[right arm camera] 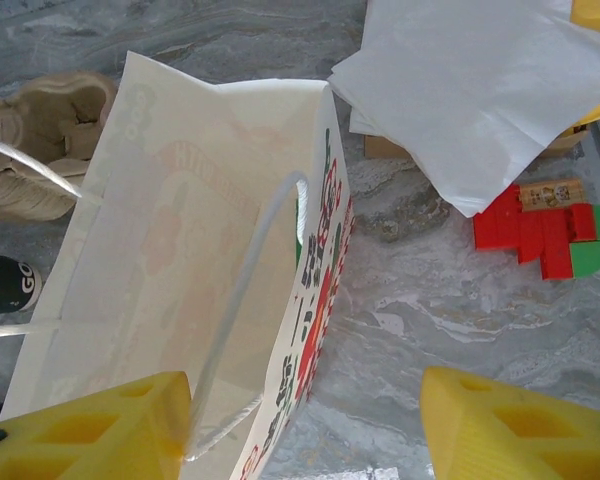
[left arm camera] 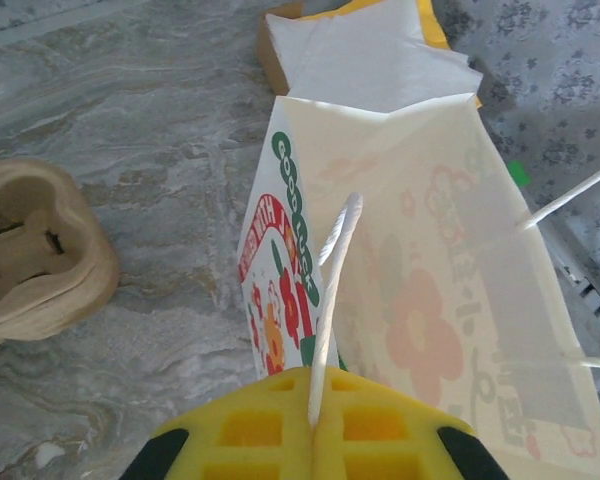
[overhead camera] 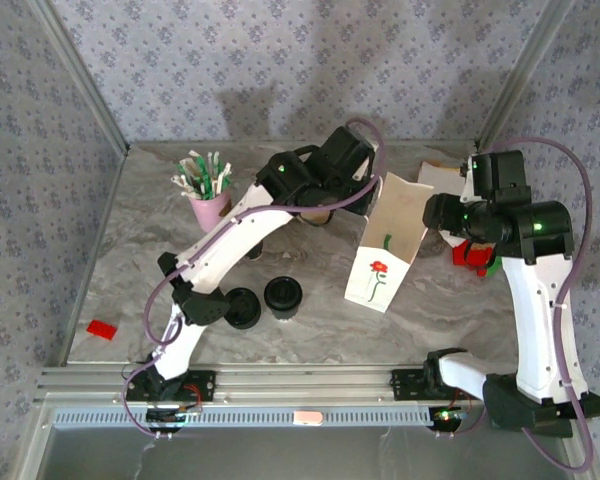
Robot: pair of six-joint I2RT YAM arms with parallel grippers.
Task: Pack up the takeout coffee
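Note:
The takeout coffee [overhead camera: 282,296], a small white cup under a round black lid, stands on the marble table left of the white paper bag [overhead camera: 385,245]. The bag stands open, with a red flower print. My left gripper [left arm camera: 315,425] is at the bag's far left rim, shut on the bag's white cord handle [left arm camera: 332,290]. At the bag's right side, my right gripper [right arm camera: 305,388] is open and straddles the wall [right arm camera: 315,300]. Its left finger [right arm camera: 110,430] is inside by the other handle [right arm camera: 245,290], its right finger [right arm camera: 520,430] outside.
A low pile of black lids [overhead camera: 242,308] lies beside the coffee. Brown pulp cup carriers [left arm camera: 30,255] sit left of the bag. A pink cup of stirrers [overhead camera: 208,195] stands at the back left. White paper sheets [right arm camera: 460,90] and red-green bricks [right arm camera: 545,225] lie right of the bag.

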